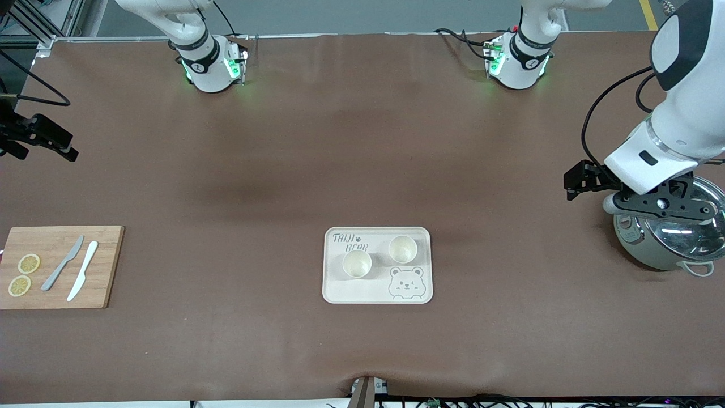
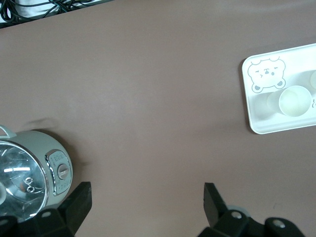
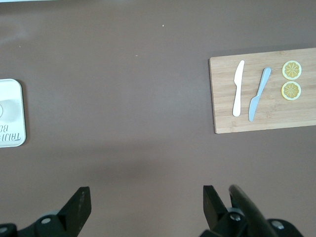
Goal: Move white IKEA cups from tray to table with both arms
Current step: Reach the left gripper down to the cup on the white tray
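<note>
Two white IKEA cups stand upright on the bear tray (image 1: 340, 292) in the middle of the table: one cup (image 1: 357, 264) nearer the front camera, the other cup (image 1: 402, 249) beside it toward the left arm's end. One cup (image 2: 295, 100) and the tray (image 2: 261, 123) show in the left wrist view. My left gripper (image 1: 665, 207) is open and empty, up over the grey-green pot's edge; it also shows in its wrist view (image 2: 147, 202). My right gripper (image 1: 42, 137) is open and empty over the table's right-arm end, and shows in its wrist view (image 3: 147, 205).
A grey-green pot (image 1: 651, 255) with a glass lid stands at the left arm's end and shows in the left wrist view (image 2: 29, 173). A wooden cutting board (image 1: 107, 266) with two knives (image 1: 84, 270) and two lemon slices (image 1: 29, 263) lies at the right arm's end.
</note>
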Robot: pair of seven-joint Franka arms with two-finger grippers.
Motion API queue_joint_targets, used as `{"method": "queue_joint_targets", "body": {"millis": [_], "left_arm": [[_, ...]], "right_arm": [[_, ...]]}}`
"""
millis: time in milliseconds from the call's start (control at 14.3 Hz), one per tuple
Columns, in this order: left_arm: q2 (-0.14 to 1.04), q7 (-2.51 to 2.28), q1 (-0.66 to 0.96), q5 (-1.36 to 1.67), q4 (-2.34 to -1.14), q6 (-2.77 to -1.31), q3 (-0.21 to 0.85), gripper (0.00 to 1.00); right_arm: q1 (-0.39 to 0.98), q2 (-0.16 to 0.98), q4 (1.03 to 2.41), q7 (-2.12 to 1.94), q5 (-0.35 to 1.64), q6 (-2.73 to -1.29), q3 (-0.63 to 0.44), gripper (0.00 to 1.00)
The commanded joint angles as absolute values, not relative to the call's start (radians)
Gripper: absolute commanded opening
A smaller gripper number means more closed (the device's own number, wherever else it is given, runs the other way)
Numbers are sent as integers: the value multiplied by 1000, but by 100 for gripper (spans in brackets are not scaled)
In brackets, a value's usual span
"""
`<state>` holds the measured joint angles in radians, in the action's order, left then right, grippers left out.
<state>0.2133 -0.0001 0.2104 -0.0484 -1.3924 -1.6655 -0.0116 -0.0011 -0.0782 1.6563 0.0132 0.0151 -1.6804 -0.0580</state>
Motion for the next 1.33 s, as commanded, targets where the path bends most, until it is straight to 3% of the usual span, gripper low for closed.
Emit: {"method": "queue_joint_targets", "body": {"millis": [0,558,767,1256], "left_arm": [[207,8,213,-64,-1391,-1692,-9,100],[241,-9,212,-23,-1394,-1706,-11,100],[309,-56,227,-21,-1378,-1727,-9,100],[524,-291,308,-1,-1376,-2027,2,100]], "right_arm": [[-17,-66,1625,23,2,-1672,-48,100],[-17,-66,1621,23,2,-1672,-48,100],[-18,-64,1621,23,3,-1674,-48,100],[-18,-57,1606,23,9,-1675,-48,100]]}}
